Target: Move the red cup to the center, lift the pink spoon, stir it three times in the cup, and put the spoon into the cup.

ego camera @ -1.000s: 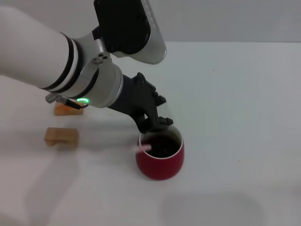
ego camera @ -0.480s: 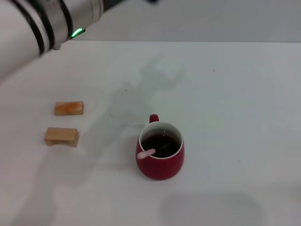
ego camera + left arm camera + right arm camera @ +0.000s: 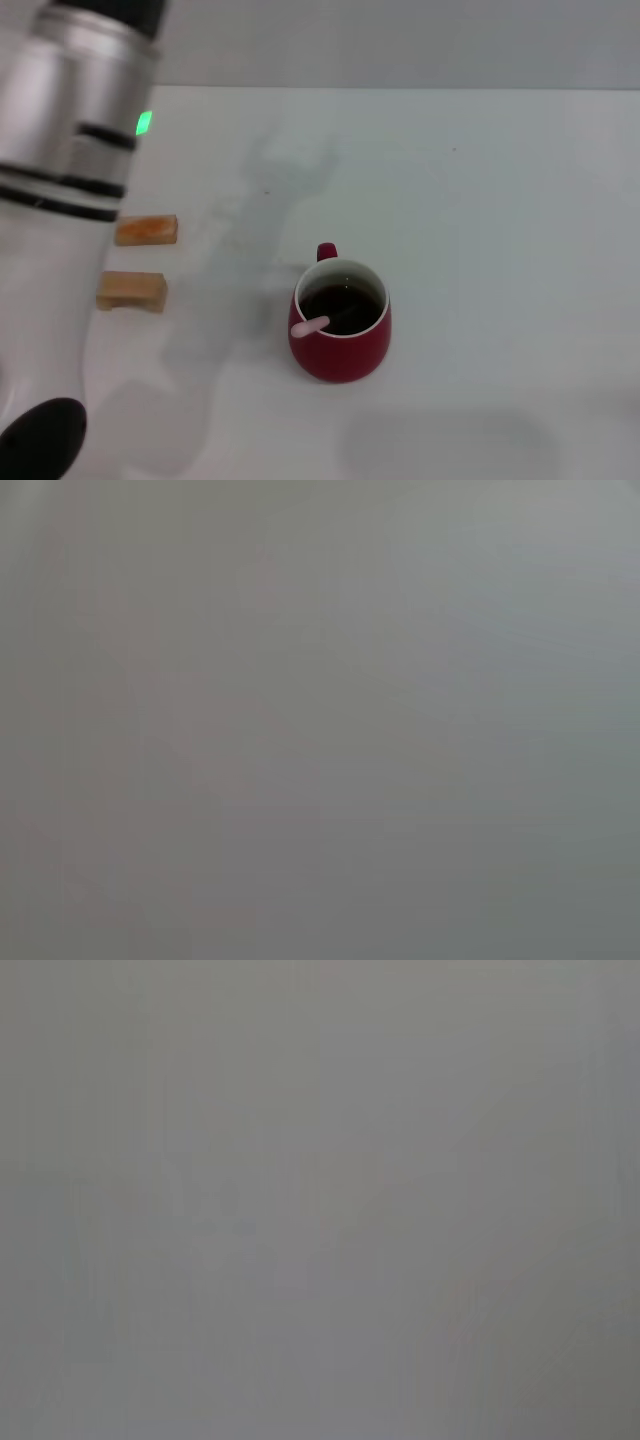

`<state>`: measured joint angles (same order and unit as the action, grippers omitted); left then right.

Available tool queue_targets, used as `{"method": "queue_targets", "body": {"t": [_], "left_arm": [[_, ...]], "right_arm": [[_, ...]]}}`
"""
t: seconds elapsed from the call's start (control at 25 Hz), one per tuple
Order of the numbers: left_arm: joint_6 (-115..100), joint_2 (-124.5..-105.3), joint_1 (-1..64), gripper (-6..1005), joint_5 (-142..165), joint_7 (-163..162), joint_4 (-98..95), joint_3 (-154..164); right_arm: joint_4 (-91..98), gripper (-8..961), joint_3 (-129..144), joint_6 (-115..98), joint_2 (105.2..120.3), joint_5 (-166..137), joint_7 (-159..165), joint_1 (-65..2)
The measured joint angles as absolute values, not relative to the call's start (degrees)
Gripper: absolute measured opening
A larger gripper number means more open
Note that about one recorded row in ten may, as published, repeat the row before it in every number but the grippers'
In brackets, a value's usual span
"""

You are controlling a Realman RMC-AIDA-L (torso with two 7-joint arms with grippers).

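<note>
The red cup (image 3: pixel 341 322) stands upright near the middle of the white table (image 3: pixel 500 200), its small handle pointing to the far side. The pink spoon (image 3: pixel 311 325) rests inside the cup, its pale handle end leaning on the left part of the white rim, the rest down in the dark inside. My left arm (image 3: pixel 70 200) rises along the left edge of the head view, well away from the cup; its gripper is out of view. The right gripper does not show in any view. Both wrist views are plain grey.
Two small tan blocks lie at the left of the table: one orange-topped (image 3: pixel 146 230), the other plain (image 3: pixel 131 291) a little nearer to me. The left arm partly overlaps them in the picture.
The left gripper let go of the spoon at the cup and drew up and away to the left, out of view. The spoon now stays in the cup on its own.
</note>
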<state>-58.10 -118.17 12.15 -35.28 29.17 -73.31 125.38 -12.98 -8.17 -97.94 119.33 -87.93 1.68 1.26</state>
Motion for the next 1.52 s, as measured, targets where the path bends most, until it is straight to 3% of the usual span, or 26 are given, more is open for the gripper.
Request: {"method": "queue_targets", "body": {"t": [0.4,0.68,1.2,1.32,1.52], "left_arm": [[-61.13,-118.23,13.32,808,-36.51,13.72,-45.65,116.15],[-67.24,-118.52,18.46,808,-36.49,3.78,-24.09,113.63],[-67.26,-118.56,18.23,808,-36.83,3.37,-19.33,112.86],[-67.39,-118.57,18.21,808,-36.81,3.31,-19.28,113.12],[-67.38,-118.57,18.12,808,-36.78,3.29,-19.23,113.07]], "right_arm": [[-12.92,0,-7.69,-102.77,119.49,-88.15,1.45,2.17],[-12.99,10,-7.38,-108.32,119.57,-87.98,1.38,2.93],[-16.03,29,-2.37,-109.23,119.33,-88.26,-10.94,1.55],[-16.42,223,-2.09,-109.68,119.23,-87.72,-8.44,0.98],[-17.47,399,-2.99,-110.08,119.54,-82.20,-5.28,1.40]]}}
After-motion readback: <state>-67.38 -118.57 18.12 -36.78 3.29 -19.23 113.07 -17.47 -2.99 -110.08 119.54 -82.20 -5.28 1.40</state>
